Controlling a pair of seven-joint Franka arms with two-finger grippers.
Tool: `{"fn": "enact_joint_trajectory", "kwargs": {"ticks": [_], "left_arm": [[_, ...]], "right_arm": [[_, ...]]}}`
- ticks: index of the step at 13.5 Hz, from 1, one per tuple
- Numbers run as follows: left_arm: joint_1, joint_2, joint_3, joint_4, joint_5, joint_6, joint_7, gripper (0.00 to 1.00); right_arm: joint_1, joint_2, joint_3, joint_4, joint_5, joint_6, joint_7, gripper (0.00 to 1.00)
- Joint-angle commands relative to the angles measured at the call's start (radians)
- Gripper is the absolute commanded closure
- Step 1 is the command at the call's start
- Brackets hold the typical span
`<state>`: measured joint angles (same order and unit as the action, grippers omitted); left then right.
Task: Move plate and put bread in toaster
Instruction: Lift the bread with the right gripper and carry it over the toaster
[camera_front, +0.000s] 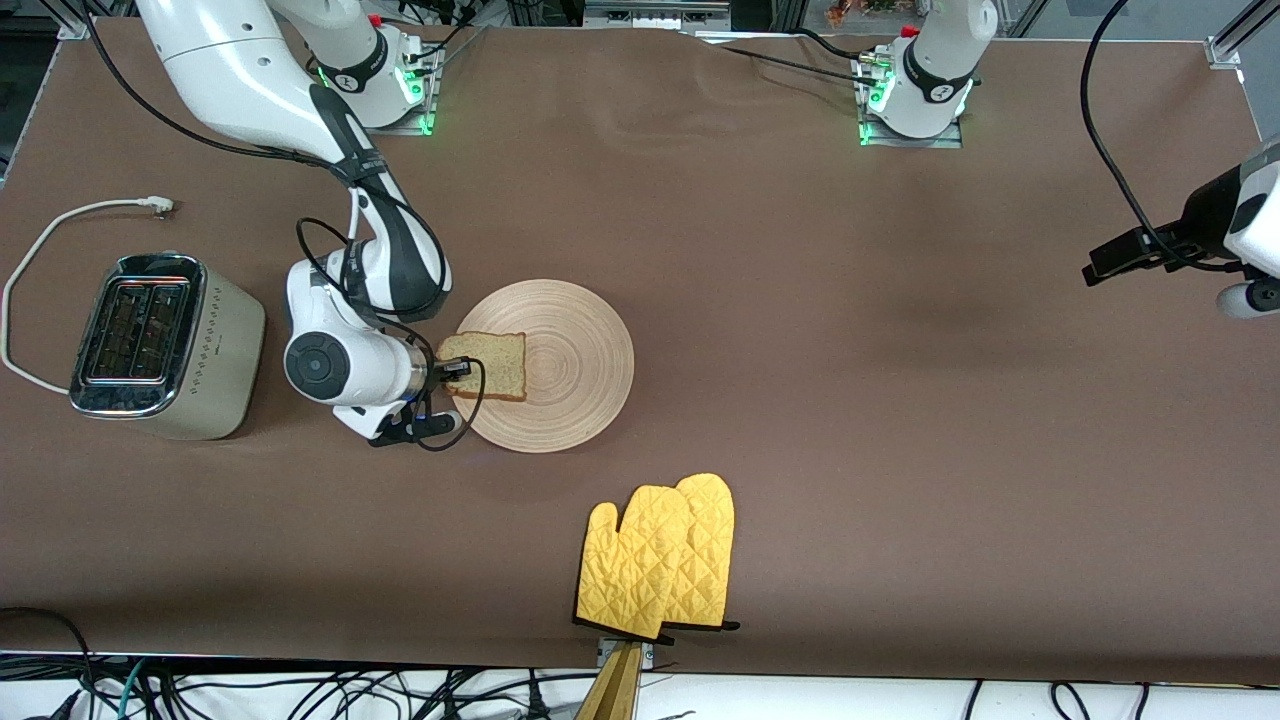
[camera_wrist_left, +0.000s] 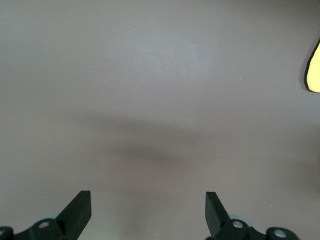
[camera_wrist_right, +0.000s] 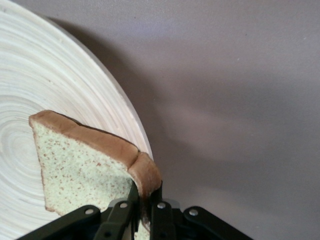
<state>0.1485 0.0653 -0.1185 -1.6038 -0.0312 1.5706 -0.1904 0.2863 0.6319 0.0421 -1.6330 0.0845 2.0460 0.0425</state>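
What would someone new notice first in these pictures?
The right gripper is shut on the bread at the plate edge nearest the toaster. Yellow mitts lie nearer the camera. The left gripper waits open over bare table.

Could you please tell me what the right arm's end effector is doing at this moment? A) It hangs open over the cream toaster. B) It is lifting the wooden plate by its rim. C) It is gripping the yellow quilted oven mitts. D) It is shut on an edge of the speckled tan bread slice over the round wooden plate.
D: the right end effector pinches the crust of the speckled tan bread slice at the edge of the round light-wood plate, on the side nearest the cream toaster.
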Motion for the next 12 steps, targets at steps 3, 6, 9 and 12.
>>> {"fn": "enact_joint_trajectory", "kwargs": {"ticks": [3, 6, 9, 12], "left_arm": [[-0.004, 0.019, -0.043, 0.031, 0.008, -0.035, -0.001, 0.0], [-0.007, 0.013, -0.027, 0.054, 0.007, -0.037, 0.003, 0.0], [-0.07, 0.005, 0.008, 0.053, 0.008, -0.037, 0.002, 0.0], [-0.084, 0.001, 0.031, 0.051, 0.008, -0.037, 0.003, 0.0]], "right_arm": [[0.05, -0.018, -0.005, -0.001, -0.158, -0.015, 0.014, 1.0], [0.037, -0.024, -0.019, 0.039, -0.163, -0.036, 0.001, 1.0], [0.017, -0.037, -0.063, 0.186, -0.151, -0.191, -0.006, 1.0], [-0.042, -0.037, -0.076, 0.317, -0.152, -0.343, -0.007, 1.0]]}}
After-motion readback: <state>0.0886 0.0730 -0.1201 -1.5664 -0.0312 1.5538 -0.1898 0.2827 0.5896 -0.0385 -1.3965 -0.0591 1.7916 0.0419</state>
